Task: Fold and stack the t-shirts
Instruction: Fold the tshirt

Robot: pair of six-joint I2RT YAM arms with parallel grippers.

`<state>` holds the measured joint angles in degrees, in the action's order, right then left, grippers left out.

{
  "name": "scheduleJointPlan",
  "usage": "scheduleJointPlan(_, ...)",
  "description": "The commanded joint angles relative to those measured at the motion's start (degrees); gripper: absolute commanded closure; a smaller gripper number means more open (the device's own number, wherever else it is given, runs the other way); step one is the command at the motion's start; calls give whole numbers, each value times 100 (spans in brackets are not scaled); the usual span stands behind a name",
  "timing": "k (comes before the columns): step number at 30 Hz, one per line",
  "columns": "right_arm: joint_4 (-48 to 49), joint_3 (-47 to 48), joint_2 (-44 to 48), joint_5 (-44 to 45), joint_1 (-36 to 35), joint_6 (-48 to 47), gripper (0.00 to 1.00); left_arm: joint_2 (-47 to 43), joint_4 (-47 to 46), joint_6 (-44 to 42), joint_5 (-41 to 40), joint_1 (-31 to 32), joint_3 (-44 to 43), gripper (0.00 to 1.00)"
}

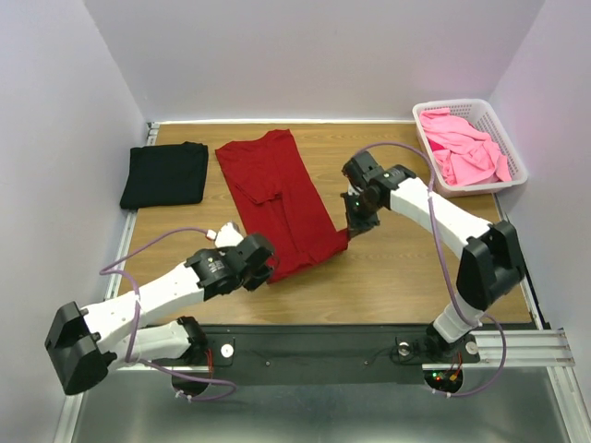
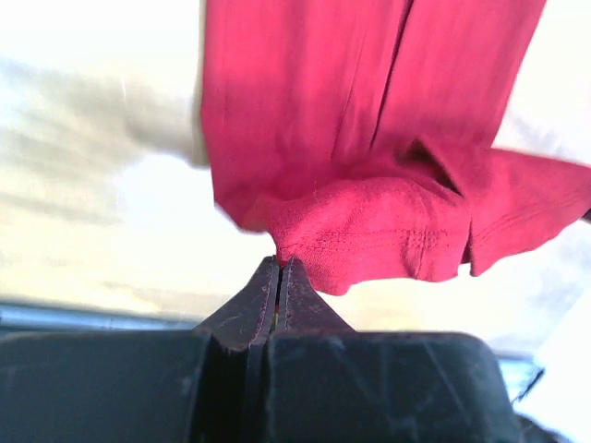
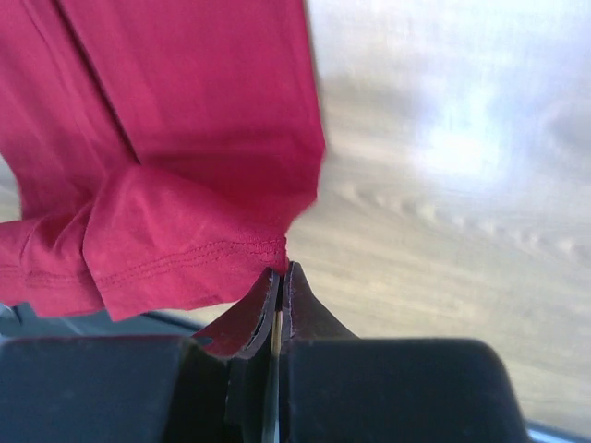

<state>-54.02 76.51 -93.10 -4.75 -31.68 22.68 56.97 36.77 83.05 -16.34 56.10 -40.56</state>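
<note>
One dark red t-shirt and one black t-shirt. One white basket, holding pink t-shirts, count unclear from here.

Soft, even overhead light leaves faint shadows in the top view; both wrist views wash the pale wooden worktop into glaring blur behind the sharper dark red cotton t-shirt.

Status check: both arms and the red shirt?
Left gripper and right gripper shut, pinching the near hem corners of the dark red t-shirt. Shirt already narrowed lengthwise. Black t-shirt folded far left, clear of it.
</note>
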Motion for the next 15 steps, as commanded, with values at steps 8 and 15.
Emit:
scheduleJointPlan(8,251,1796,-1384,598,-13,-413,99,789,-1189,-2300,-440,-1926,-594,100)
scheduleJointPlan(15,498,2869,-2098,510,-13,-536,99,1096,-1954,-3030,-397,-2647,-497,100)
